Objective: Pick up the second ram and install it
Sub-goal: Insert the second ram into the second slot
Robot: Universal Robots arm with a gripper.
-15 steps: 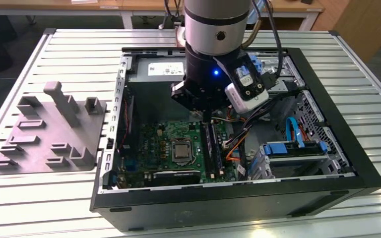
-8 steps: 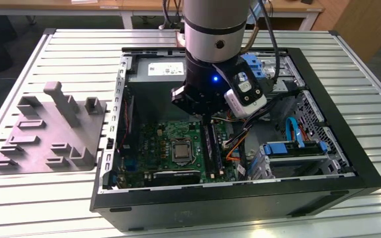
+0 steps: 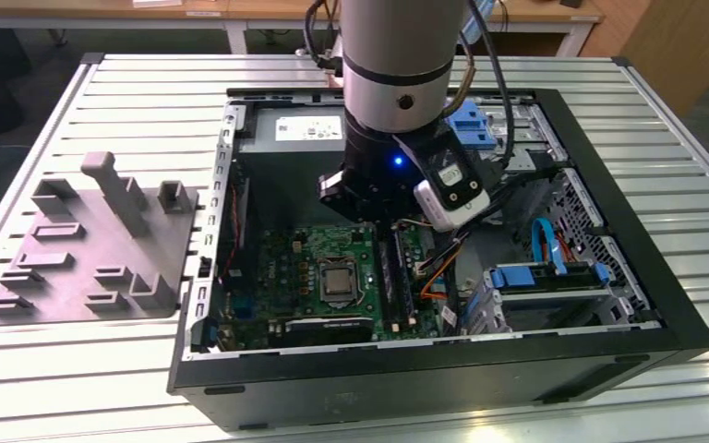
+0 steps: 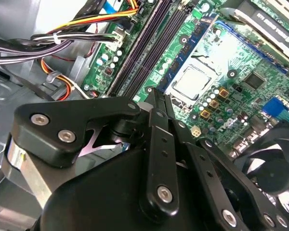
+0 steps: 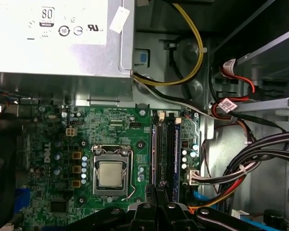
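Note:
My gripper (image 4: 159, 95) hangs inside the open computer case (image 3: 650, 318), just above the motherboard (image 5: 111, 130). Its two black fingers (image 5: 151, 192) stand pressed together, and a thin memory stick held between them sticks out beyond their tips. They sit over the memory slots (image 5: 164, 144), which run beside the processor socket (image 5: 111, 173). The held stick, a long dark blue strip (image 5: 176, 144), hangs over the outer slot. I cannot tell whether that strip is the second ram. In the exterior view the arm's wrist (image 3: 391, 175) covers the fingers, and a long dark strip (image 3: 391, 272) stands in the slot bank.
A grey plastic block with upright posts (image 3: 90, 245) lies on the slatted table at the exterior view's left. Bundled cables (image 5: 241, 168) run close to the slots. The power supply (image 5: 58, 38) and a drive cage with blue clips (image 3: 546, 277) crowd the case.

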